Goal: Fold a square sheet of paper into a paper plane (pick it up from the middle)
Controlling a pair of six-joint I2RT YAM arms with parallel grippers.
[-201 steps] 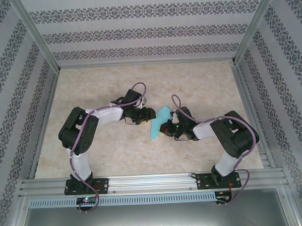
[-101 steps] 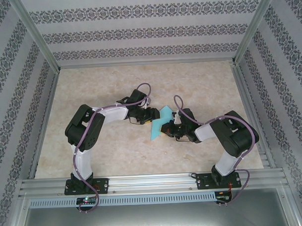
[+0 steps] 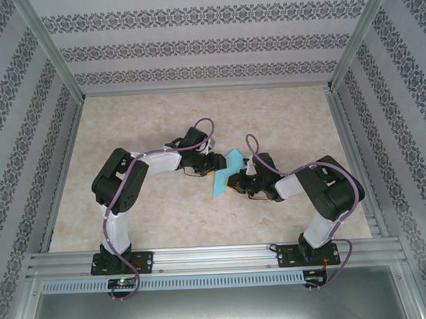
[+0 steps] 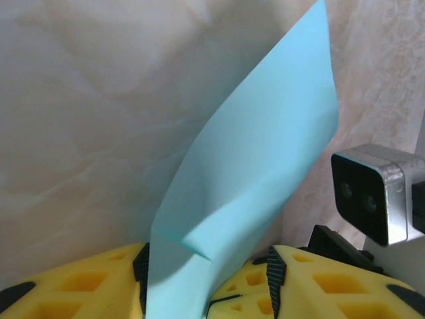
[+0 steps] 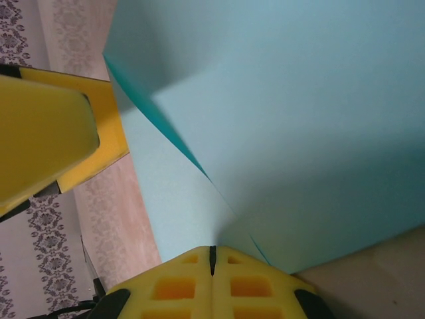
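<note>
Table (image 3: 166,217): pale marbled top, sheet raised over its middle.
Square sheet of paper (image 3: 223,176): partly folded, standing between both grippers; keep edges aligned, crease slowly.
Right gripper (image 3: 234,181): clamped shut on sheet's edge; hold firm as anchor.
Left gripper (image 3: 214,165): jaws parted astride sheet's edge; close squarely before pulling.

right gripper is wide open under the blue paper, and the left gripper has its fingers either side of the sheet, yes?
Not quite: the right gripper is shut, pinching the blue paper, as the right wrist view shows. The left gripper does have its fingers either side of the sheet.
</note>
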